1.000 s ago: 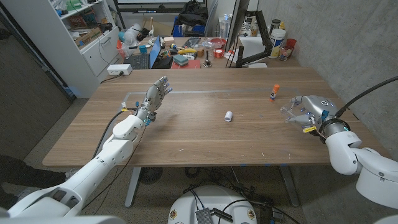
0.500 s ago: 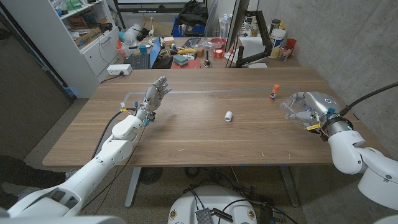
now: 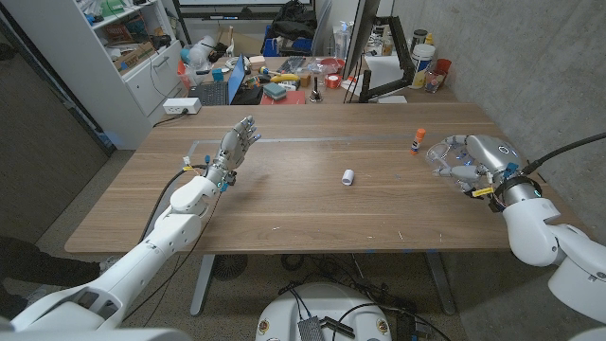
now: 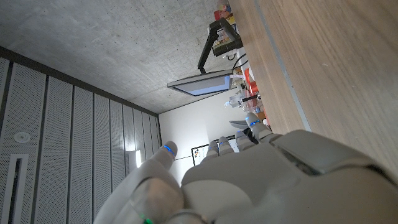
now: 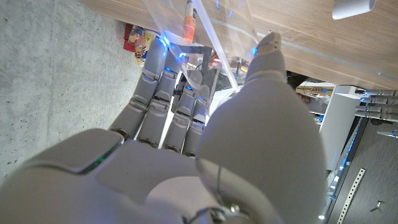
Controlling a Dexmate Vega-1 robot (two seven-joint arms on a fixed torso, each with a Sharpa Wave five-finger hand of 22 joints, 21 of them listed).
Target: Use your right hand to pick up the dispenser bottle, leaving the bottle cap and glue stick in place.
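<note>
The head camera looks down from above the near edge of the brown wooden tabletop (image 3: 303, 204), facing the cluttered shelves beyond it, far enough back to take in both arms. The left wrist camera sits close behind the grey left hand (image 4: 249, 180), looking along its palm (the picture is turned, the wood running up one side) toward a black monitor arm (image 4: 214, 43) past the tabletop's far edge. The right wrist camera sits just behind the grey right hand (image 5: 186, 149), inverted. It shares with the head view the small white cylindrical cap (image 5: 353, 7) and the orange-capped glue stick (image 5: 188, 22).
</note>
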